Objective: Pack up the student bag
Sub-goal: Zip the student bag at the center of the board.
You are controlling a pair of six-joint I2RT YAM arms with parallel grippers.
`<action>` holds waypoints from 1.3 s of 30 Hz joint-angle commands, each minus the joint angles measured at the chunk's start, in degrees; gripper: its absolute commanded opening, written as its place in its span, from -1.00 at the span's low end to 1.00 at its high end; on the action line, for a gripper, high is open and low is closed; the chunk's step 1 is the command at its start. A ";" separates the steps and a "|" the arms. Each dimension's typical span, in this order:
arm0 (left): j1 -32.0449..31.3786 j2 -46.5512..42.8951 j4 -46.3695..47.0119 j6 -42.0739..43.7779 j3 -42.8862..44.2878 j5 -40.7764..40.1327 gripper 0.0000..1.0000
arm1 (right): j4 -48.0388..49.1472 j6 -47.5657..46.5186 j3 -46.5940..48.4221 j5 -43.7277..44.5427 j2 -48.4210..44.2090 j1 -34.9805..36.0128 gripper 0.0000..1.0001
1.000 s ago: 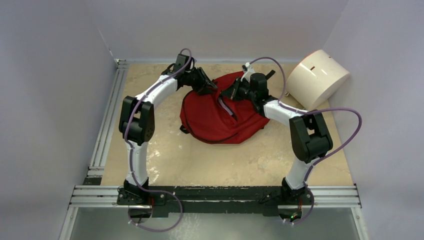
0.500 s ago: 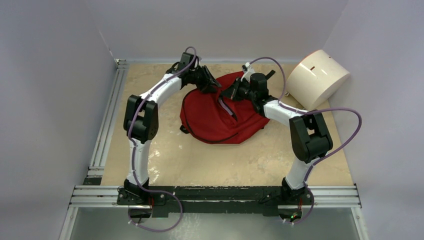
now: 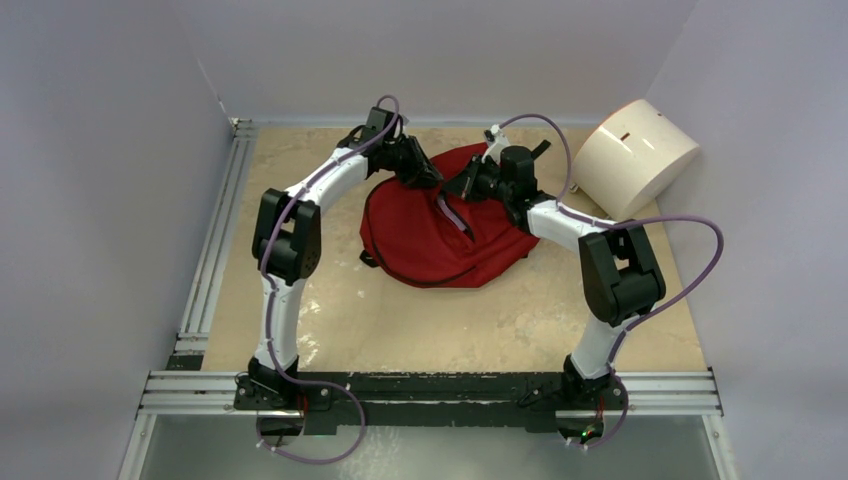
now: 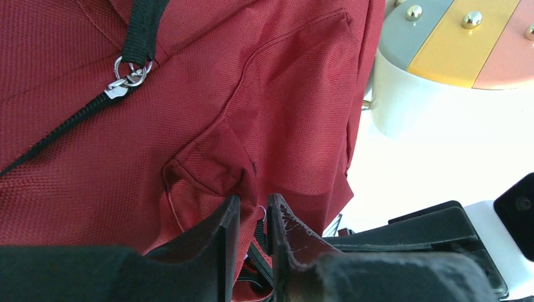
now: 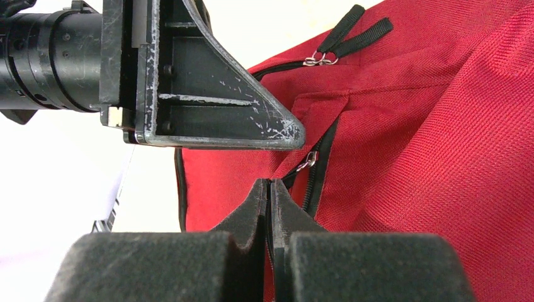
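The student bag point(image 3: 440, 235), a dark-red backpack with black zippers, lies flat mid-table. My left gripper point(image 3: 425, 178) is at its far left edge; in the left wrist view point(image 4: 252, 211) the jaws stand nearly together, closing on a fold of red fabric point(image 4: 208, 170) beside a zipper. My right gripper point(image 3: 462, 187) is on the bag's top; in the right wrist view point(image 5: 269, 185) the jaws are shut on a black zipper-pull strap that leads to a metal ring point(image 5: 308, 160). The left gripper's finger point(image 5: 214, 107) hangs just above it. What the bag holds is hidden.
A white rounded box point(image 3: 635, 155) stands at the far right corner; it shows in the left wrist view point(image 4: 441, 56) with coloured stripes and gold studs. Grey walls close in the table. An aluminium rail point(image 3: 215, 240) runs along the left side.
My left arm has moved a little right and farther along the bag's far edge. The right arm and the bag have stayed in place.
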 commanded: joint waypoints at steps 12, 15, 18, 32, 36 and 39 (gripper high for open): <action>1.41 2.30 0.38 3.05 4.94 -0.13 -1.00 | -0.68 -4.34 0.12 0.74 -2.51 0.17 -1.00; 2.03 2.73 0.21 2.87 6.19 -0.10 -1.00 | -1.58 -5.62 -0.51 0.94 -3.23 0.22 -1.00; 2.56 3.02 0.12 2.64 7.20 -0.10 -1.00 | -2.02 -6.58 -1.21 0.44 -3.91 0.22 -1.00; 4.76 3.40 1.29 0.64 6.56 0.07 -1.00 | -7.37 -9.28 -4.40 -2.47 -9.15 0.18 -1.00; 5.38 3.96 1.65 0.55 6.60 0.25 -1.00 | -9.62 -10.21 -6.09 -1.63 -11.72 0.23 -1.00; 5.82 4.61 1.76 0.55 6.94 0.43 -1.00 | -10.66 -10.30 -7.47 -1.43 -13.64 0.19 -1.00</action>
